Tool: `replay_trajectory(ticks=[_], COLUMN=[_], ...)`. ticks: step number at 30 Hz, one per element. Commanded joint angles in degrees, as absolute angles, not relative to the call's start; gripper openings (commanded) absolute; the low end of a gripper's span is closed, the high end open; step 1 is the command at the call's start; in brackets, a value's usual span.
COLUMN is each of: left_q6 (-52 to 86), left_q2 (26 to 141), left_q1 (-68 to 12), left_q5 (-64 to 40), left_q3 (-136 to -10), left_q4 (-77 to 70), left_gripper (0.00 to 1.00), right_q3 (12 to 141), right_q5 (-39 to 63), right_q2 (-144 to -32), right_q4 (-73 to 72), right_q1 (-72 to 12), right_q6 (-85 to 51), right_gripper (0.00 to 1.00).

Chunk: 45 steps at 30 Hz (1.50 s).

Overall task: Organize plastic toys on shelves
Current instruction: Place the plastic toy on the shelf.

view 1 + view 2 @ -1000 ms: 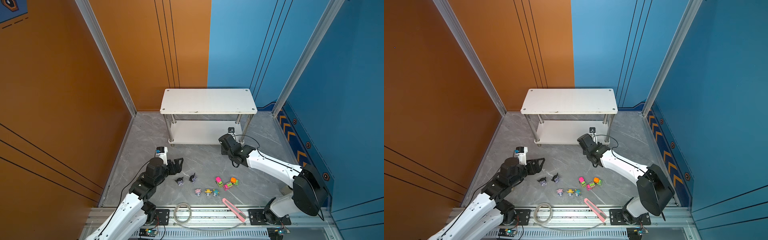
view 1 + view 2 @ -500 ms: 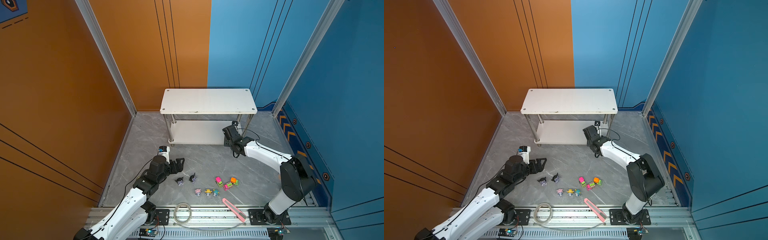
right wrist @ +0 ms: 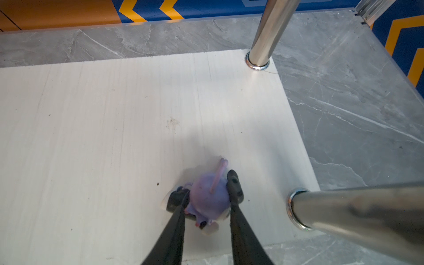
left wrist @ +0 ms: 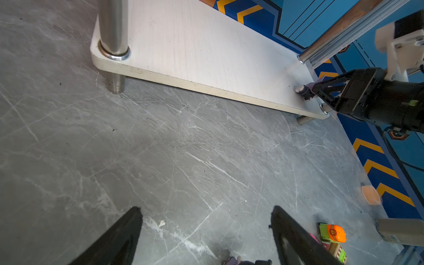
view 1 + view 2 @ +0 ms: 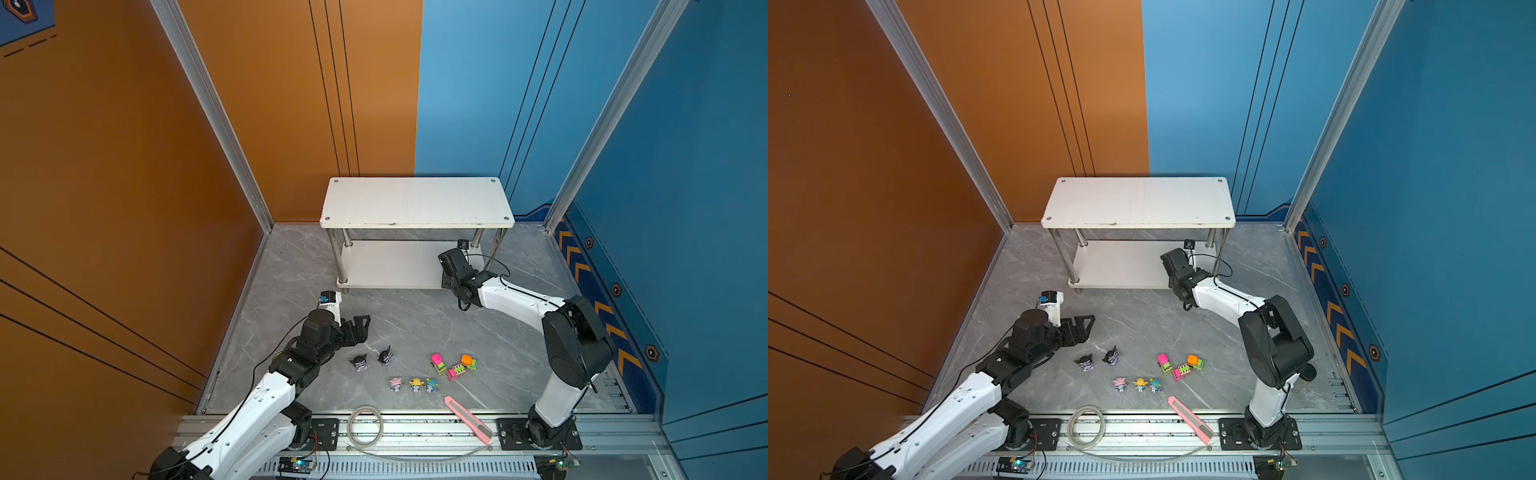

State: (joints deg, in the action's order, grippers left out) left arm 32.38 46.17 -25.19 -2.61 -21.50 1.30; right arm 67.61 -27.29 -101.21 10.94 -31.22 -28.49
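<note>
On the lower board [image 3: 114, 137] of the shelves [image 5: 415, 203], at its near right corner: the right gripper [image 3: 206, 195] pinches a black-purple figurine [image 3: 207, 203], one fingertip on each side of its body. The toy is at or just above the board; contact cannot be confirmed. A chrome leg [image 3: 344, 206] stands just to its right.

Change over the last second: the right arm has reached farther, carrying the toy from over the open floor [image 5: 415, 324] in front of the shelves to over the board. Grip unchanged. Judgement: the first toy is at its drop point and release looks like the next step. The top board is bare.

The left gripper [image 5: 358, 328] is spread wide and empty, low over the floor just left of two more black-purple figurines [image 5: 359, 362]. Its arm has shifted a little, jaws as wide as before. Three trucks [image 5: 456, 370] and three pastel figurines [image 5: 416, 384] wait on the near floor, well apart from the shelves.
</note>
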Motion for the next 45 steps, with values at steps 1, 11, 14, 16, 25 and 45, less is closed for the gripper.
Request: replay_trajectory(ticks=[1,11,14,16,25,45], left_q6=[31.0,31.2,31.2,31.6,29.5,25.9], left_q2=[46.7,46.7,46.4,46.4,54.2,83.1], left_q1=[-25.5,-25.6,-25.6,-25.6,-33.4,-43.4], left_q5=[-2.6,-2.8,-2.8,-3.0,-1.0,-2.5], left_q3=[-20.6,-20.4,-20.4,-20.5,-27.7,-50.9], left_q4=[0.1,0.1,0.2,0.0,-0.6,-5.7], left_gripper=[0.90,0.90,0.90,0.90,0.81,0.71], right_q3=[68.9,67.5,66.1,65.5,61.8,64.5], right_q5=[-28.7,-26.0,-25.2,-24.6,-20.8,-7.8], right_q2=[-102.5,-101.8,-100.8,-100.1,-96.2,-100.0], right_q4=[10.0,9.2,8.4,8.1,5.5,2.4], right_q1=[-31.5,-31.6,-31.7,-31.8,-31.1,-23.6], right_q6=[-29.4,-31.1,-31.7,-32.1,-34.4,-38.9], right_gripper=[0.36,0.35,0.35,0.35,0.35,0.64])
